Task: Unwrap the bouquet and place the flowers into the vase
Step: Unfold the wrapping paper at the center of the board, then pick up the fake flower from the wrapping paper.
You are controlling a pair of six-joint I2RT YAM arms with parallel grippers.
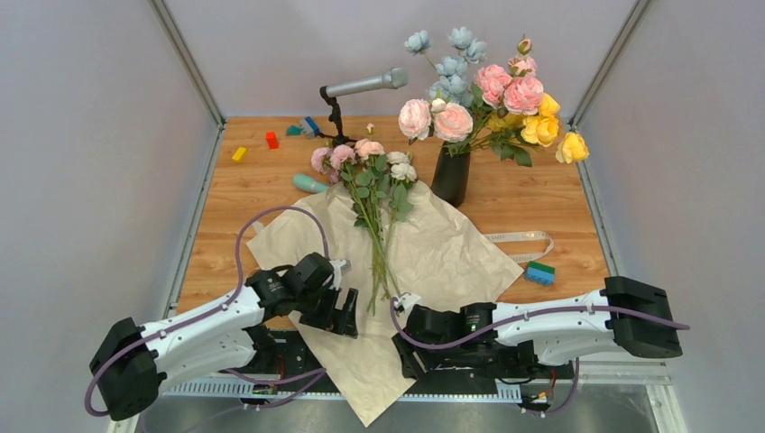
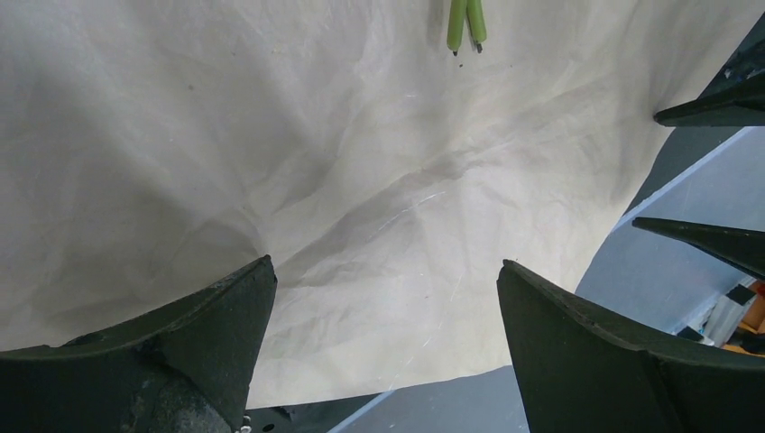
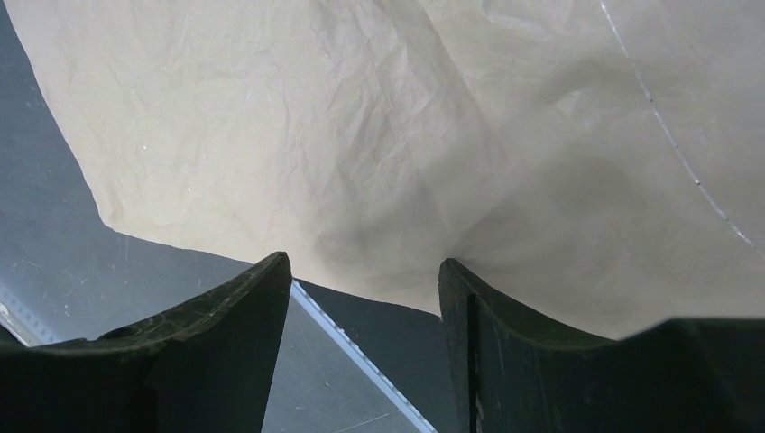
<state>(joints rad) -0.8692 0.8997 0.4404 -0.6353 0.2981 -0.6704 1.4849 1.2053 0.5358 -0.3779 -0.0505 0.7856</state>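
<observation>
The bouquet lies opened out: its crinkled paper (image 1: pixel 442 248) is spread flat, beige side up, and the flowers (image 1: pixel 365 167) rest on it. Their pink and cream blooms point to the far side and their green stems (image 1: pixel 379 271) run toward me. The black vase (image 1: pixel 451 176) stands just right of the blooms and holds pink, blue and yellow flowers. My left gripper (image 1: pixel 343 323) hangs open over the paper's (image 2: pixel 361 180) near part, with the stem ends (image 2: pixel 465 27) ahead of it. My right gripper (image 1: pixel 403 317) is open at the paper's (image 3: pixel 406 135) near edge, holding nothing.
A cream ribbon (image 1: pixel 523 239) and a blue-green brick (image 1: pixel 541 272) lie right of the paper. A microphone on a stand (image 1: pixel 361 86) rises behind the blooms. A teal object (image 1: pixel 309 183) and small red (image 1: pixel 271 140) and yellow (image 1: pixel 239 153) bricks sit at the far left.
</observation>
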